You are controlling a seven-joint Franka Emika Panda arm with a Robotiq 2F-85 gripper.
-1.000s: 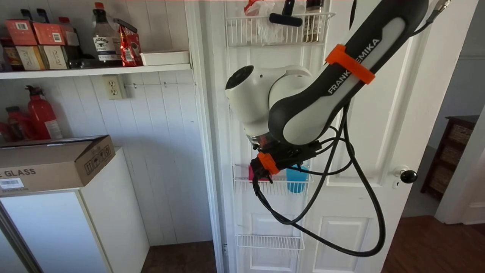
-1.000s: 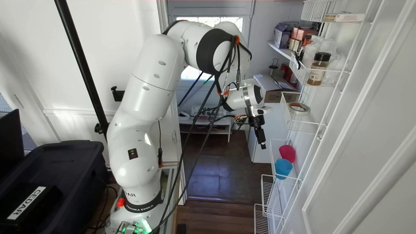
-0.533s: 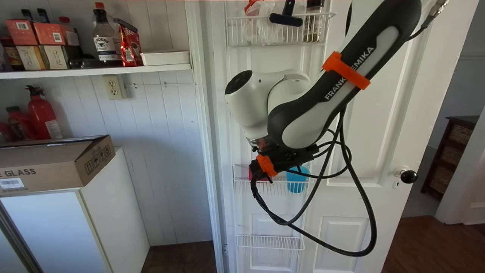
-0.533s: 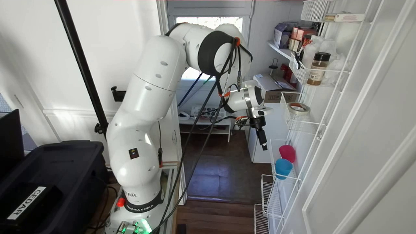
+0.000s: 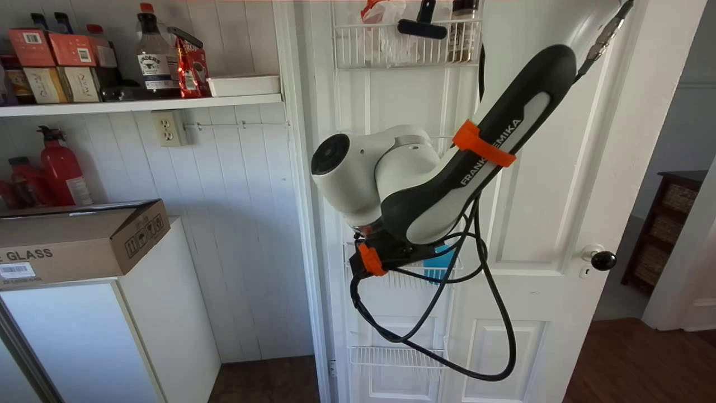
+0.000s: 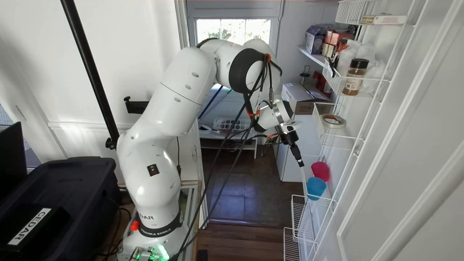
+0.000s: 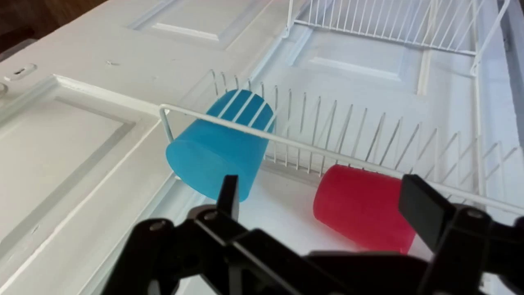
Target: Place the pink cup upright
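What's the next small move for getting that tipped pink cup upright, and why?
Probably shift the open gripper sideways to centre the pink cup between its fingers: in the wrist view the cup lies on its side, off-centre toward the picture-right finger, which partly covers it.

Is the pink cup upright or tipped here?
Tipped: the pink cup lies on its side in the wire basket. The wrist view shows its length running crosswise to that of the blue cup.

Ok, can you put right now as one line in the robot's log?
gripper: open, nothing held | pink cup: on its side in wire rack | blue cup: upright, same rack | task: not done
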